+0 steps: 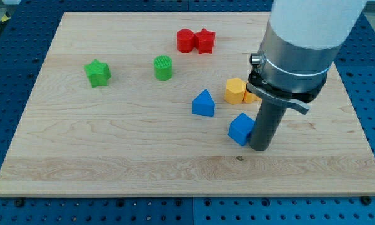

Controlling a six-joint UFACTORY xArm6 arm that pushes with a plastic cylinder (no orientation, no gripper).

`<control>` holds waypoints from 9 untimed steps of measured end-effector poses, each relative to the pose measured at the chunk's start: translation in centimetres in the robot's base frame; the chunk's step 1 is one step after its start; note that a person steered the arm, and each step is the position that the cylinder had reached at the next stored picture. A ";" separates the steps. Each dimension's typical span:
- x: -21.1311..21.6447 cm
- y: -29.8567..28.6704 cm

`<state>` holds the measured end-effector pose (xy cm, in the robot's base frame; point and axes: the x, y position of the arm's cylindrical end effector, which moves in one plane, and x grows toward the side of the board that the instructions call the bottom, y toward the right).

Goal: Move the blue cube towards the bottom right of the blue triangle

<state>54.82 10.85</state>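
The blue cube (240,128) sits on the wooden board (112,144), right of centre. The blue triangle (204,103) stands up and to the left of it, a small gap apart. My tip (260,147) is down on the board at the cube's right side, touching or almost touching it. The rod rises into the large white and grey arm body that fills the view's top right.
A yellow block (235,90) sits just right of the blue triangle, with an orange block behind the arm, mostly hidden. A red cylinder (185,40) and red star (204,41) sit near the top. A green cylinder (164,67) and green star (98,72) sit left.
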 end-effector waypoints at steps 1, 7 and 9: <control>-0.1 -2.1; -2.6 2.8; -2.6 0.8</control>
<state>52.21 11.61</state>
